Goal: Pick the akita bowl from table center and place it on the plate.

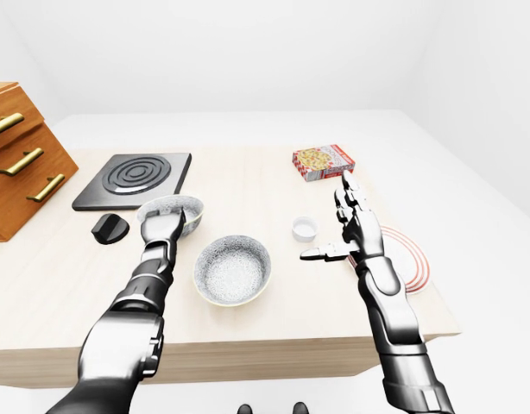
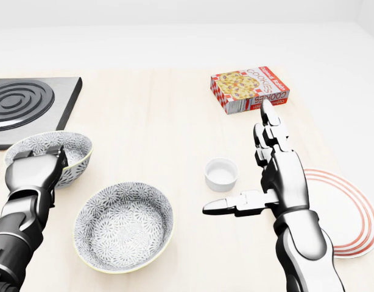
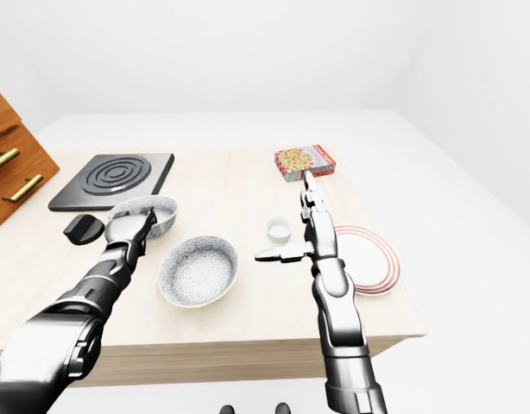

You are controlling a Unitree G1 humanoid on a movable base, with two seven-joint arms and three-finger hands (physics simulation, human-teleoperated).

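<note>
I am working the left hand (image 2: 35,170) at the akita bowl (image 2: 50,145), the smaller of two patterned bowls, which is sitting toward 9 o'clock in the head view, just beside the stove plate (image 2: 22,100) at its 12 o'clock. The fingers are curling over the bowl's near rim and into its hollow. The thumb is hidden under the wall, so I am judging the pinch as closed on the rim rather than seeing it whole. The bowl is looking tipped, with its near rim higher than the far one. The right hand (image 2: 269,182) is hovering spread wide and holding nothing, thumb pointing to 9 o'clock, with the white cup (image 2: 221,174) just beside it and the cookie box (image 2: 249,89) at its 12 o'clock. The plate (image 2: 354,210) is lying at 3 o'clock, well apart from the bowl and partly under the right forearm. To do this well, I am thinking of firming the rim pinch before lifting straight up, then levelling the bowl so it does not swing. The carry toward 3 o'clock needs to pass over the larger patterned bowl (image 2: 123,226) and the cup. The right arm should be drawing away toward 5 o'clock first, so the plate is uncovered.
</note>
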